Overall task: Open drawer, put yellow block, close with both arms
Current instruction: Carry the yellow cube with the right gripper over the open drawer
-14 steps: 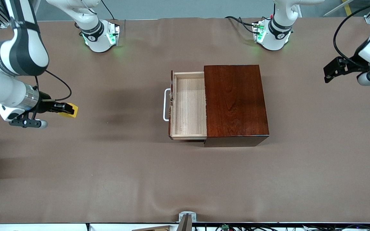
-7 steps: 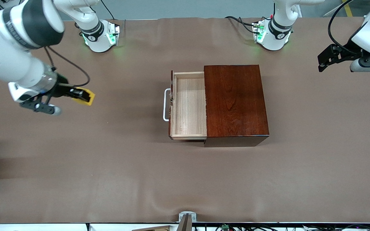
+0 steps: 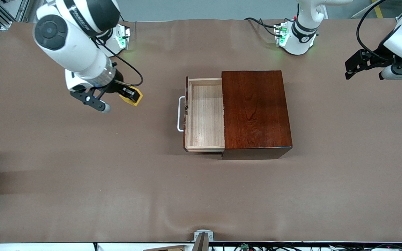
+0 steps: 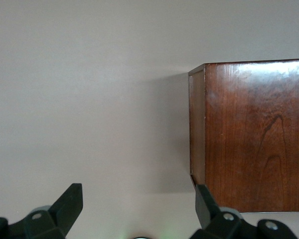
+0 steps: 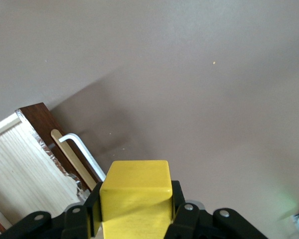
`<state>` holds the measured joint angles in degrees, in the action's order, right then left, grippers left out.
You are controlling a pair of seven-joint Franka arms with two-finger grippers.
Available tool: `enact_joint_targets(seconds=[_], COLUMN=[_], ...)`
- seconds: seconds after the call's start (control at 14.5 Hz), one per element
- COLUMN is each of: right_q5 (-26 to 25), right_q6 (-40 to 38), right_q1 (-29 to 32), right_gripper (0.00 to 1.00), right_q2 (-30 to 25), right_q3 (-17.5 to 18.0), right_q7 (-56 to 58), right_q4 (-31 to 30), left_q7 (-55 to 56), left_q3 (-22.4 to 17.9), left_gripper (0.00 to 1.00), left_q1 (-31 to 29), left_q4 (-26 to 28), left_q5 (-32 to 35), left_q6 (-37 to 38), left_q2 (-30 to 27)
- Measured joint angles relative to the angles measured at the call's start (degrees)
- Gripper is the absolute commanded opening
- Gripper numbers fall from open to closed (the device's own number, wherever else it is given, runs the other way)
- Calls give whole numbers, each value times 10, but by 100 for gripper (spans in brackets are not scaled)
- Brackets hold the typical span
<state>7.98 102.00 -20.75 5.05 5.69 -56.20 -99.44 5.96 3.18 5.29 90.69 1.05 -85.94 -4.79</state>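
The drawer [image 3: 204, 116] stands pulled out of the dark mahogany box [image 3: 256, 109], its pale wood tray empty and its white handle [image 3: 179, 114] toward the right arm's end. My right gripper [image 3: 131, 96] is shut on the yellow block [image 3: 133, 96] and holds it in the air over the bare table between the right arm's end and the drawer. In the right wrist view the block [image 5: 134, 196] sits between the fingers, with the handle [image 5: 82, 152] and tray ahead. My left gripper [image 3: 352, 68] is open and empty, up in the air past the box at the left arm's end.
The table [image 3: 82, 174] is covered with a brown mat. The two arm bases [image 3: 112, 42] stand along the edge farthest from the front camera. The left wrist view shows the box's corner [image 4: 249, 134] and bare mat.
My right gripper has carried the yellow block up and toward the drawer from the right arm's end. My left gripper moved slightly sideways, staying level, at first, then stayed put.
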Motion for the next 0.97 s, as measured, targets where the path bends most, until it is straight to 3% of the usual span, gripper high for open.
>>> enact_joint_targets(seconds=[0.28,0.97], right_q5=[0,0], right_q6=[34,36], right_q1=[-40,-114], right_gripper=[0,0], right_q2=[40,179], right_q3=[0,-1], right_q7=[-132,-452], right_q4=[17,141], left_q7=[-1,-4], left_q3=[-4,1], left_gripper=[100,100], left_q1=[-1,0], left_q4=[0,-2], left_q5=[0,0], left_q6=[0,0], left_q2=[0,0])
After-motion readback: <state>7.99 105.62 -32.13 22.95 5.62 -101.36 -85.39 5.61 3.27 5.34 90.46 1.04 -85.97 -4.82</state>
